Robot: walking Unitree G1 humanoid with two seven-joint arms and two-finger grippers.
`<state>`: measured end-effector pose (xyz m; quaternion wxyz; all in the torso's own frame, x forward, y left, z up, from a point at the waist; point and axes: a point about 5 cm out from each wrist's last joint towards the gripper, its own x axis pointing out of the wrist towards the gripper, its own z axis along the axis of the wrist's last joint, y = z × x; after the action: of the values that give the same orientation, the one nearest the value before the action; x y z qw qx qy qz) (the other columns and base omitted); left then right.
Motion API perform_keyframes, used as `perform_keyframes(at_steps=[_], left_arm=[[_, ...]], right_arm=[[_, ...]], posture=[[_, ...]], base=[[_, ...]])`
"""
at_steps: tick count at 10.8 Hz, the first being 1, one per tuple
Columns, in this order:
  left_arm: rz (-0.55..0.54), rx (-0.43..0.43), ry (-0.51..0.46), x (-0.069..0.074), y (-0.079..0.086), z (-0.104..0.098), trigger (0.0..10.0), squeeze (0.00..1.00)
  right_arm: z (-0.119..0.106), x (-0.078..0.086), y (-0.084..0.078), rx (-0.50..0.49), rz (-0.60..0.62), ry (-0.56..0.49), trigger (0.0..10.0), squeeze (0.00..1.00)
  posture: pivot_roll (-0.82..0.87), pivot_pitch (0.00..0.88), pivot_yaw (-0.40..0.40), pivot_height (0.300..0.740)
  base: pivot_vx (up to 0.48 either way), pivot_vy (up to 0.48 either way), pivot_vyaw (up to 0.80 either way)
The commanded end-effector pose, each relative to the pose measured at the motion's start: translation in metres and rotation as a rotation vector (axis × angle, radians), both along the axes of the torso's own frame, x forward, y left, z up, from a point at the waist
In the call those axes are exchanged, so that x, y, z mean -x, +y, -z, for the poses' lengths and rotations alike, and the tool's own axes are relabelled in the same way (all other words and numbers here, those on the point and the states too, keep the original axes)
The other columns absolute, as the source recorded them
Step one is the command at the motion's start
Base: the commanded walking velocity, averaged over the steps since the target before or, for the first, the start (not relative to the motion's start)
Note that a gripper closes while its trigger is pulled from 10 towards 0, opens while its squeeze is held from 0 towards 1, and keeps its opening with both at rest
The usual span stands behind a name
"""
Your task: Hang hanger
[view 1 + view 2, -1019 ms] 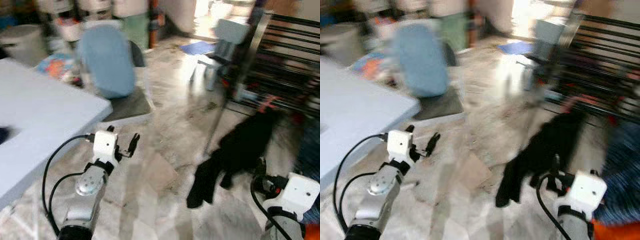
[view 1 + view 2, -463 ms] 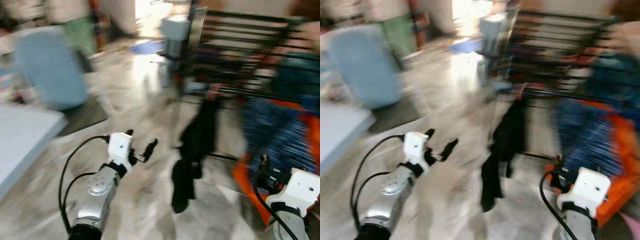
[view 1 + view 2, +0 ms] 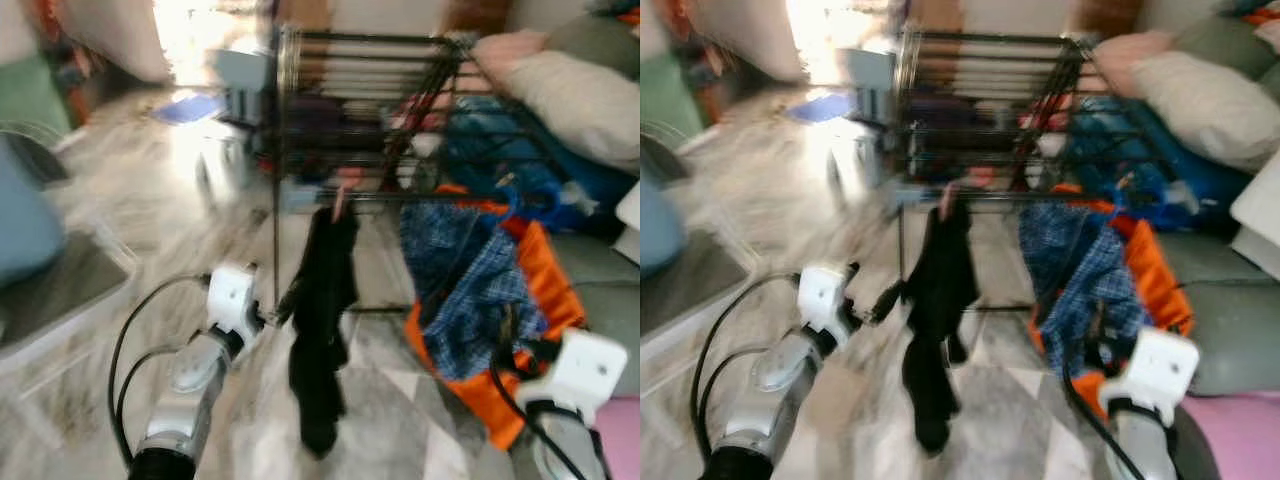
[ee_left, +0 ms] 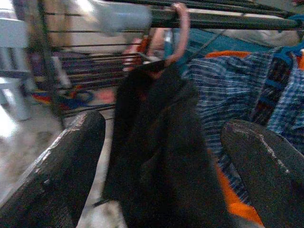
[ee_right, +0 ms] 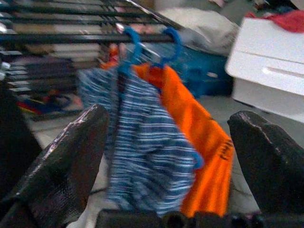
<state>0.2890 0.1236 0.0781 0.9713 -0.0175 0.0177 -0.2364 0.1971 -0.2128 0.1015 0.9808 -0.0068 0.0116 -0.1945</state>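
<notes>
My left gripper has its jaws spread wide and empty; the two rough, matte black fingers stand at either side of the wrist picture, with a dark garment hanging between them, further off. In the head view the left gripper sits at the centre-left, close against that garment's edge; whether it touches I cannot tell through the blur. My right gripper is also wide open and holds nothing, its coarse black fingers framing hung clothes ahead. In the head view its white wrist block sits at the lower right.

The black garment is soft and limp, a long drooping shape at the middle of the frame. It hangs from a pink hanger whose curved plastic hook is over a thin dark metal bar of the drying rack. The rack is a wire frame of black rods, in the upper centre.

To the right of the black garment hang a blue checked shirt and a bright orange cloth. In the right wrist view the striped blue fabric and the orange cloth hang from blue hooks on the same kind of bar. Pale cushions lie at the upper right. The floor is glossy, mottled grey stone.
</notes>
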Motion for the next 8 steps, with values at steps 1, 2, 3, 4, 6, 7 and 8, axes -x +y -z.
perform_keyframes(at_steps=[1, 2, 3, 4, 6, 7, 8], left_arm=[[0.045, 0.011, -0.013, -0.0022, -0.0165, -0.0051, 10.0, 0.00], [0.047, 0.010, -0.011, -0.0024, -0.0169, -0.0048, 10.0, 0.00], [0.049, 0.010, -0.011, -0.0027, -0.0169, -0.0042, 10.0, 0.00], [0.051, 0.008, -0.009, -0.0032, -0.0174, -0.0033, 10.0, 0.00], [0.058, 0.003, -0.010, -0.0057, -0.0198, -0.0042, 10.0, 0.00], [0.062, -0.003, -0.005, -0.0059, -0.0203, -0.0035, 10.0, 0.00], [0.054, -0.012, 0.000, -0.0053, -0.0191, -0.0018, 10.0, 0.00]], right_arm=[[0.0004, 0.0009, -0.0055, 0.028, 0.006, 0.018, 10.0, 0.00], [0.0014, 0.0008, -0.0037, 0.043, 0.000, 0.027, 10.0, 0.00], [0.0017, 0.0005, -0.0025, 0.060, 0.001, 0.032, 10.0, 0.00], [0.0008, -0.0019, -0.0002, 0.103, -0.028, 0.017, 10.0, 0.00], [0.0007, -0.0065, 0.0030, 0.116, -0.057, 0.028, 10.0, 0.00], [0.0007, -0.0066, 0.0025, 0.145, -0.058, 0.039, 10.0, 0.00], [0.0050, -0.0052, 0.0003, 0.104, -0.046, 0.056, 10.0, 0.00]], posture=[[0.00, 0.000, -0.034, 0.740], [0.00, 0.000, -0.030, 0.740], [0.00, 0.000, -0.027, 0.740], [0.00, 0.000, -0.020, 0.740], [0.00, 0.000, -0.017, 0.740], [0.00, 0.000, -0.018, 0.740], [0.00, 0.000, -0.019, 0.740]], base=[[0.315, 0.000, 0.00], [0.435, 0.000, 0.00], [0.439, 0.000, 0.00], [0.458, 0.000, 0.00], [0.435, 0.000, 0.00], [0.277, 0.000, 0.00], [0.000, 0.000, 0.00]])
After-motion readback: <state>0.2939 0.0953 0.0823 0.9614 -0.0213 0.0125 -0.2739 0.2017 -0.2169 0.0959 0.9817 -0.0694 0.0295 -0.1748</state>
